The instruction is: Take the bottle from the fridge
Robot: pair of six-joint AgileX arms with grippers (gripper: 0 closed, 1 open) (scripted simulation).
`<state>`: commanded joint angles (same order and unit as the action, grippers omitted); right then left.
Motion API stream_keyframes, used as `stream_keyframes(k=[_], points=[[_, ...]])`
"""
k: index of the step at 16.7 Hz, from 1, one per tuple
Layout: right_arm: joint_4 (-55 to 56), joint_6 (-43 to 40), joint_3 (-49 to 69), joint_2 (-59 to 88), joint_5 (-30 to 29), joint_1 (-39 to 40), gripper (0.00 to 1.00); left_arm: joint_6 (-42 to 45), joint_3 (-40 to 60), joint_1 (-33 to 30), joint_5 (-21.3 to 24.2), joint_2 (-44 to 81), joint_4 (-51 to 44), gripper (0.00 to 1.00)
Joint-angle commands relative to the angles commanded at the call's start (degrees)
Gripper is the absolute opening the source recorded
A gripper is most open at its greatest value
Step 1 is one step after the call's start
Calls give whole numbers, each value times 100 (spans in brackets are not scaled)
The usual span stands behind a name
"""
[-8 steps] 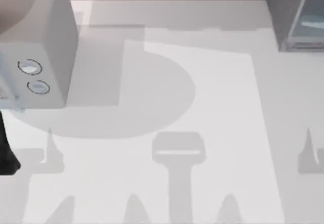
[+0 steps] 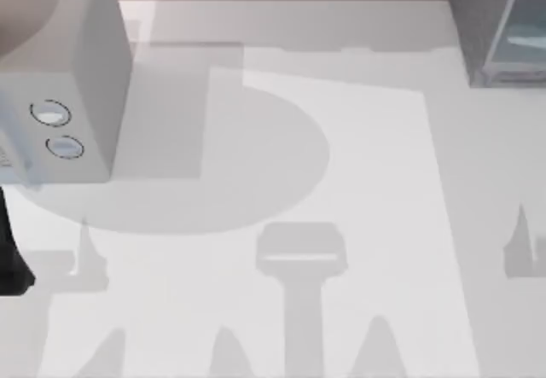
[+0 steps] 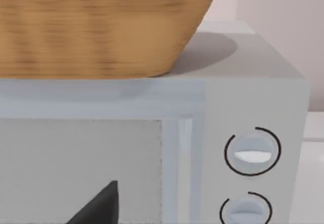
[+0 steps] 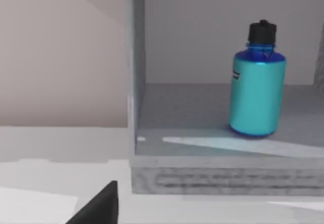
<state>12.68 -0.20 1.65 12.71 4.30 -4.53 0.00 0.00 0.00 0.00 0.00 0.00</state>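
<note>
One small cyan-turquoise bottle with a round dark cap (image 4: 257, 85) stands upright on the floor of the darker grey box-shaped fridge (image 2: 495, 28), which sits at the far right corner of the white worktop (image 2: 341, 182). The right wrist view looks straight into the open compartment: the bottle is well inside, apart from the side wall, with nothing else on that shelf.

The bottle looks rigid and smooth-walled, probably light, and likely slippery on its glossy sides. Its straight body below the shoulder seems the best place to grip; the narrow cap would give less hold and could let it tip. Being tall and slim, it may topple if nudged before the grip closes.

A dark wedge in each wrist view is probably part of that arm's gripper; whether the left or right jaws are spread or pressed together, I cannot tell.

At the far left corner stands one lighter grey box with two round dials (image 2: 60, 88), and on top of it one woven tan wicker basket (image 3: 101, 27), which the left wrist camera faces closely.
</note>
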Motion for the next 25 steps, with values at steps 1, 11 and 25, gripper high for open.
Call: stream_keyframes(k=[1,11,25], points=[[408,-2,49,425,124,-134,100,0,0,0,0,0,0,100],[5152,72,518,5980,1617,-1689,100,0,0,0,0,0,0,100],[8003,123,891,9003,2515,-2604,100,0,0,0,0,0,0,100]])
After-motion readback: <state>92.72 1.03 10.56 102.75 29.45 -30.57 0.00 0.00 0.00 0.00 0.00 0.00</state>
